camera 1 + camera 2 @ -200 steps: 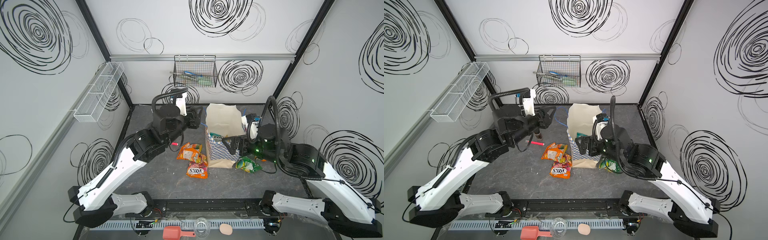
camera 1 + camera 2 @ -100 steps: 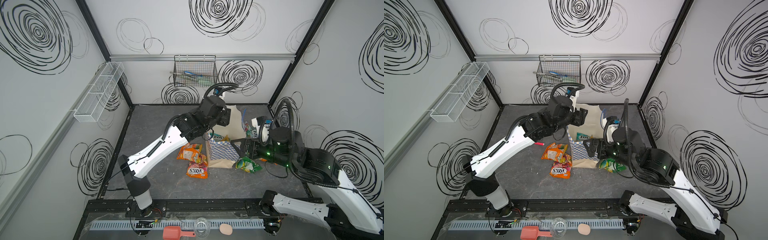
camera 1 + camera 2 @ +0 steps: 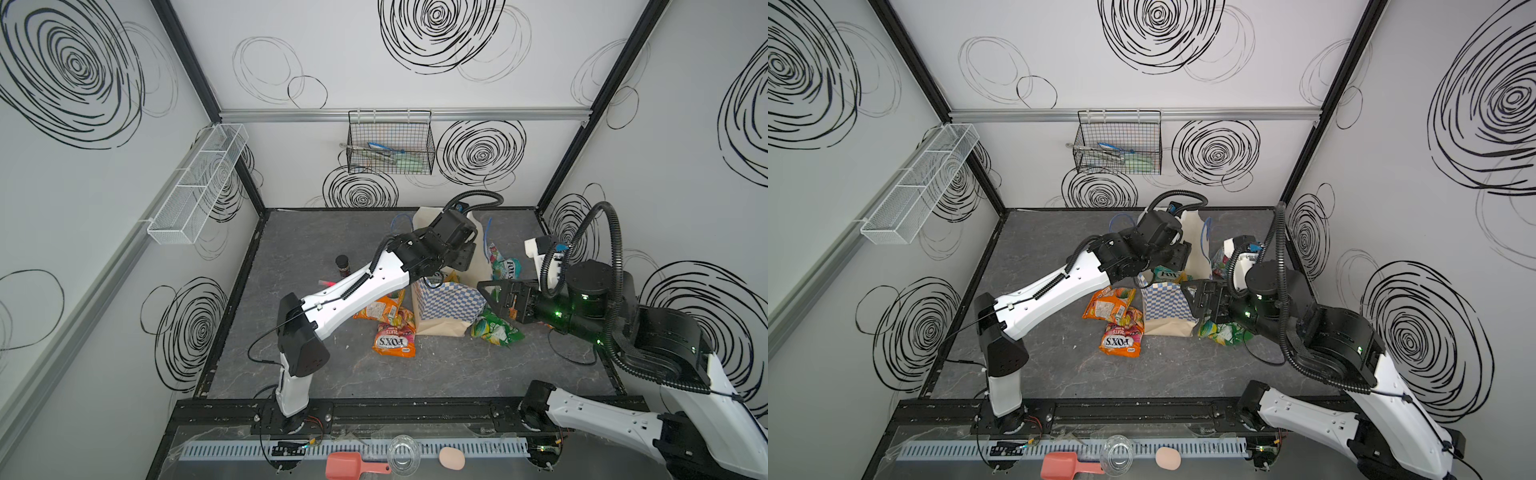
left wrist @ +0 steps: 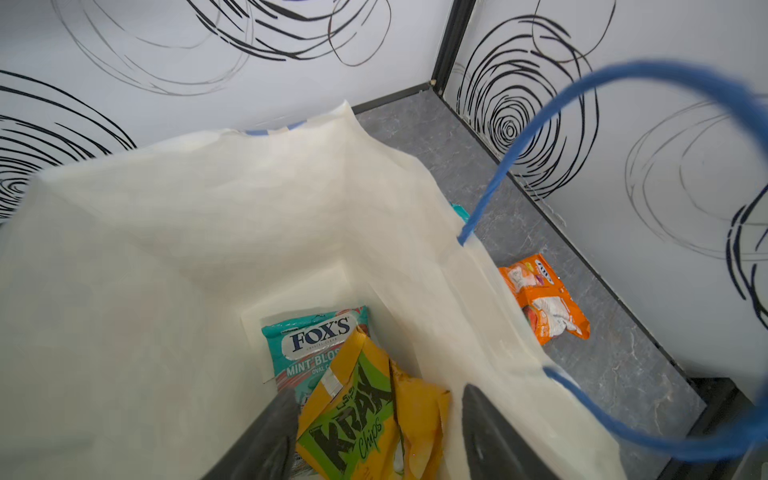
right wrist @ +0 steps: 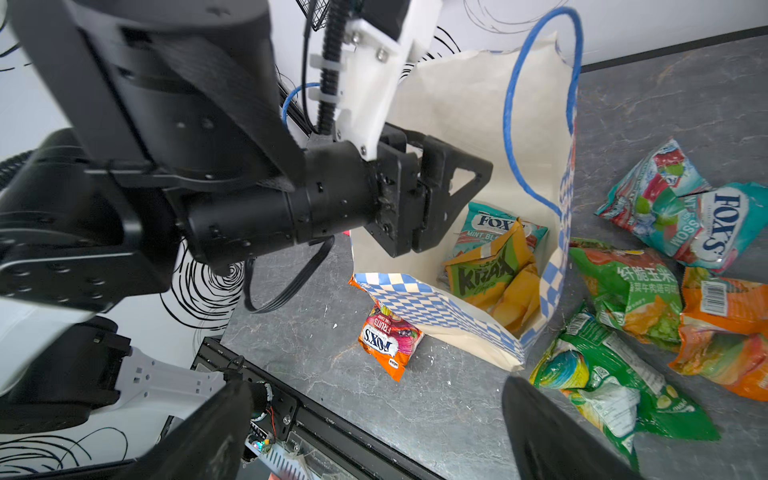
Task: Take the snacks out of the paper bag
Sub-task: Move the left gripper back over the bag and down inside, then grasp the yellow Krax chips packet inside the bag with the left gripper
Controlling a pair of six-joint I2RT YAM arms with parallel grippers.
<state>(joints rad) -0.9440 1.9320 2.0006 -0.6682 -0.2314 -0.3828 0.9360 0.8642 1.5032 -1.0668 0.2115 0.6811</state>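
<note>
The paper bag (image 3: 446, 305) stands mid-table with its mouth wide. My left gripper (image 4: 378, 399) reaches down into it, open. A yellow-green chips packet (image 4: 361, 415) lies between its fingers (image 4: 286, 411), not pinched. Under that packet lies a teal FOX'S packet (image 4: 311, 345). My right gripper (image 5: 374, 399) hovers open and empty over the floor beside the bag (image 5: 457, 104). Other snacks lie outside: orange ones (image 3: 380, 309) and a pink FOX'S one (image 3: 395, 338) on the left, green (image 3: 496, 332) and teal (image 3: 505, 266) ones on the right.
A small brown jar (image 3: 342, 266) and a pink marker (image 3: 326, 283) lie left of the left arm. A wire basket (image 3: 390, 143) hangs on the back wall and a white mesh shelf (image 3: 199, 183) on the left wall. A pink scoop (image 3: 353, 467) lies on the front rail.
My left arm has swung from the left of the table to the bag's mouth and its jaws have widened. My right gripper has drawn back slightly to the right, still open.
</note>
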